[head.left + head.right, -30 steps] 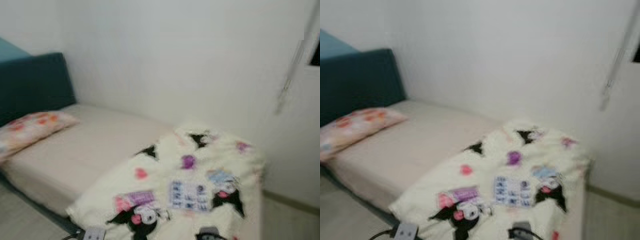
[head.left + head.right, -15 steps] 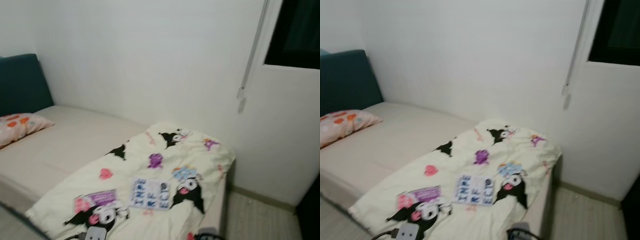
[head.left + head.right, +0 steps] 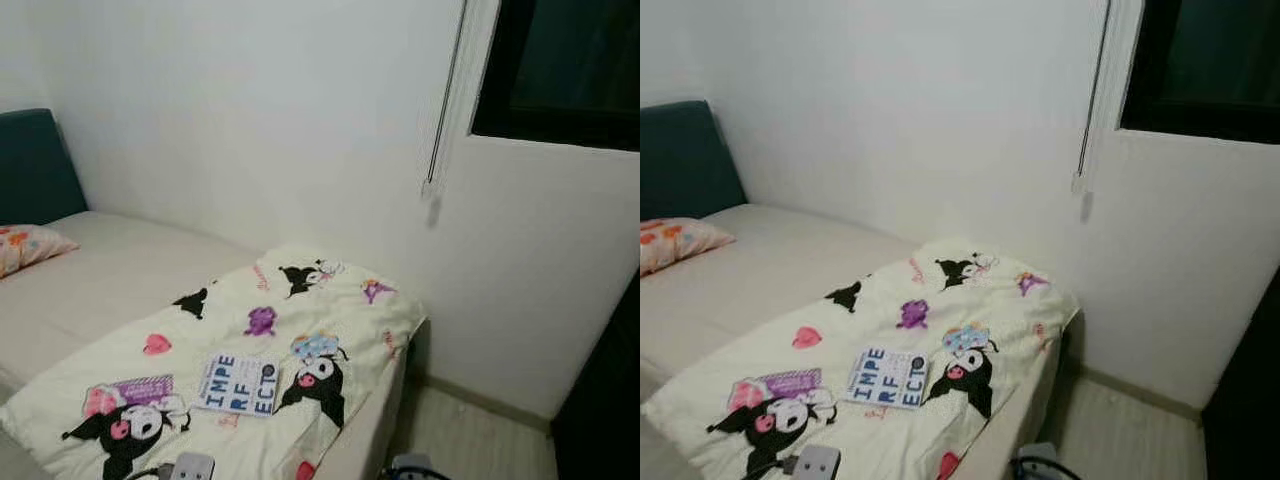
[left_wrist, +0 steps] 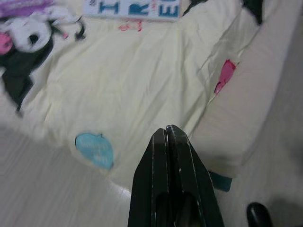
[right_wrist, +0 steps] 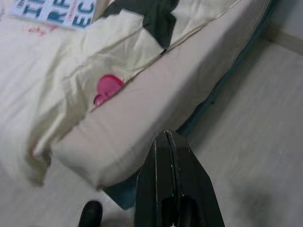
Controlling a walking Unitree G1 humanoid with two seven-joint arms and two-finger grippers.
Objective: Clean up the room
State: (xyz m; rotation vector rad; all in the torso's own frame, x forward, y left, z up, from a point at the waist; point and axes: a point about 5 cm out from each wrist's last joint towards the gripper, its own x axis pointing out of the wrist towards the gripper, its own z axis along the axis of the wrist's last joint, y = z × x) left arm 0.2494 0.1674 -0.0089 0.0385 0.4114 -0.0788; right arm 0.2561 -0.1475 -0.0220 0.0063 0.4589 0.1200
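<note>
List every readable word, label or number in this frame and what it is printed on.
"IMPE / RF / ECT" in large blue letters, on the cover of a white book lying on the cartoon-print blanket on the bed.
Small line of print above those letters on the same cover: too small to read.
Purple label patch on the blanket near the cartoon figure: lettering blurred, unreadable.
Red script near the blanket's far edge: unreadable.

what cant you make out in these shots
- Pillow: cut off by the left edge in the eye views.
- Book small print: too small to read.
- Window: dark, nothing visible through it.
- Bed underside: hidden by mattress and blanket.
</note>
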